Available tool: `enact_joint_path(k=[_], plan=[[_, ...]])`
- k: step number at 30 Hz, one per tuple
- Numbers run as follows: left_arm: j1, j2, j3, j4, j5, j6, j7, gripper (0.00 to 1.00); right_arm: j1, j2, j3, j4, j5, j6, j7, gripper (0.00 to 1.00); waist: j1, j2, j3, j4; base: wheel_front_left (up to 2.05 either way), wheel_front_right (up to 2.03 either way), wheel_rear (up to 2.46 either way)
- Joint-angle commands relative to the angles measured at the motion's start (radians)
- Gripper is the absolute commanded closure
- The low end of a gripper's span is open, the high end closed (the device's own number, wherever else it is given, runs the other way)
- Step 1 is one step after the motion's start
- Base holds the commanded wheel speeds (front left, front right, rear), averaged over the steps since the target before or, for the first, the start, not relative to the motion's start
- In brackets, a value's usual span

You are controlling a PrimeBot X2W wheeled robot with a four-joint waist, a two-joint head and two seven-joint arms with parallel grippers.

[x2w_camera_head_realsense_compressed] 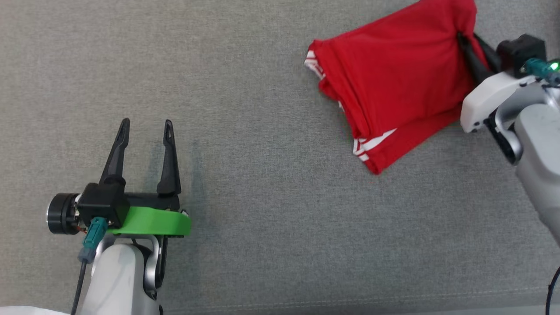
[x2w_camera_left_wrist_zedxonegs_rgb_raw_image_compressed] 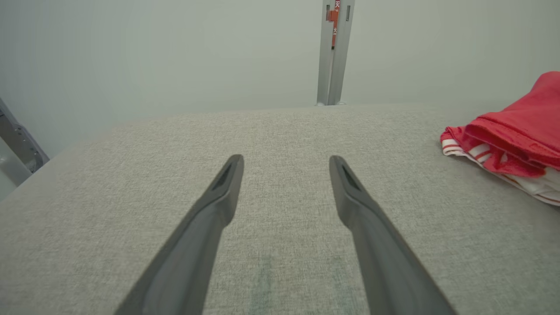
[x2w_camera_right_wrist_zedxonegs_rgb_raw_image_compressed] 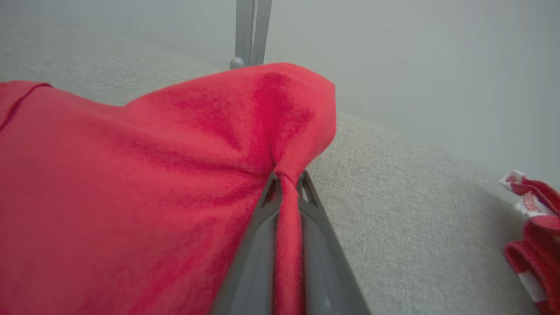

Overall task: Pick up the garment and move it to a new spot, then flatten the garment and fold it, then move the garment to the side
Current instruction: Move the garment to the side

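One folded garment [x2w_camera_head_realsense_compressed: 393, 74] lies diagonally, long axis upper-right to lower-left in head view.

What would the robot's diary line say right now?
right gripper: shut on red garment | left gripper: open, empty, above grey surface | garment: folded, lying at robot's right

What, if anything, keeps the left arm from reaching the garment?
Probably nothing, so likely yes: the left tool is open, with only grey surface between it and the garment. The right tool grips the garment's far edge, off that path.
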Motion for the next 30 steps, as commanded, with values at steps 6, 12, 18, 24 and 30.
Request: enact_joint_path(k=[6, 12, 18, 24, 30], plan=[[-0.047, 0.033, 0.001, -0.028, 0.036, -0.004, -0.003, 0.00, -0.119, -0.119, 0.005, -0.048, 0.041, -0.003, 0.019, 1.00, -0.0001, 0.0000, 0.134, -0.136, 0.00, 0.00, 0.00], [-0.044, 0.066, 0.001, -0.065, 0.056, 0.002, -0.002, 0.00, -0.202, -0.218, -0.013, -0.077, 0.065, -0.003, 0.050, 1.00, -0.0001, 0.0000, 0.175, -0.208, 0.00, 0.00, 0.00], [-0.056, 0.091, -0.010, -0.130, 0.075, 0.003, 0.030, 0.00, -0.272, -0.302, -0.033, -0.070, 0.104, -0.003, 0.088, 1.00, -0.0001, 0.0000, 0.210, -0.244, 0.00, 0.00, 0.00], [-0.038, 0.110, -0.013, -0.196, 0.083, 0.006, 0.059, 0.00, -0.346, -0.344, -0.028, -0.014, 0.131, -0.003, 0.136, 1.00, -0.0001, 0.0000, 0.231, -0.255, 0.00, 0.00, 0.00], [-0.032, 0.114, -0.023, -0.237, 0.085, 0.009, 0.073, 0.00, -0.388, -0.381, 0.000, 0.079, 0.144, -0.003, 0.156, 1.00, -0.0001, 0.0000, 0.246, -0.237, 0.00, 0.00, 0.00]])
